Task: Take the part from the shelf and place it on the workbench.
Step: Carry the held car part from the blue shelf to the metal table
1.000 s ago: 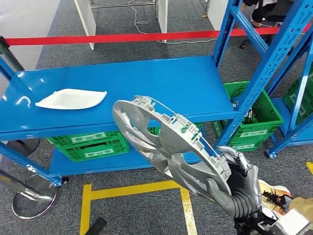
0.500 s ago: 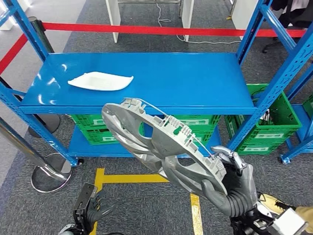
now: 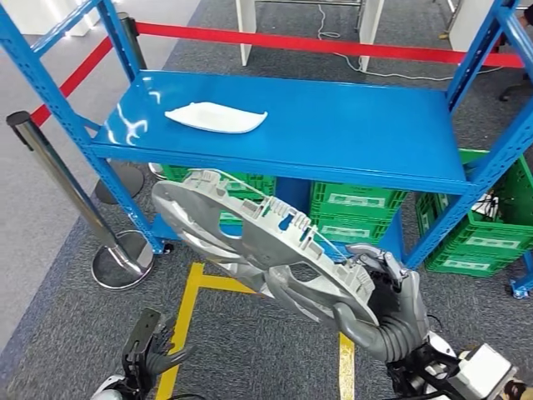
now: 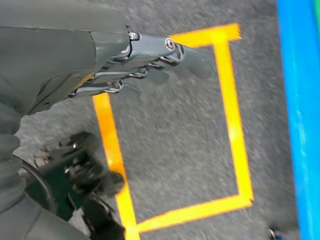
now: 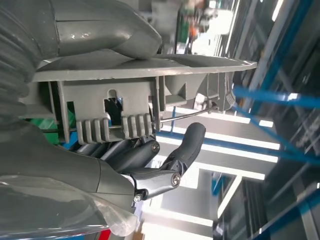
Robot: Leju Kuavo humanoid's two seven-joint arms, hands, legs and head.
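My right hand [image 3: 390, 312] grips the rim of a large silver wheel cover [image 3: 251, 242] and holds it tilted in the air in front of the blue shelf [image 3: 352, 133]. In the right wrist view the thumb lies on one side of the cover's rim [image 5: 113, 100] and the dark fingers [image 5: 166, 165] on the other. My left hand [image 3: 151, 354] hangs low at the bottom left above the carpet, its fingers [image 4: 151, 65] stretched out straight and holding nothing. A white curved part [image 3: 216, 118] lies on the shelf's top board, near its left end.
Green crates [image 3: 355, 208] stand under the shelf and another green crate [image 3: 496, 229] to its right. A stanchion post [image 3: 69, 183] with a round base stands left of the shelf, with red barrier tape [image 3: 326, 46] behind. Yellow floor tape [image 3: 182, 312] marks the grey carpet.
The whole view has swung left, so shelf and crates appear shifted right. The right hand still holds the wheel cover the same way. The left hand stays low.
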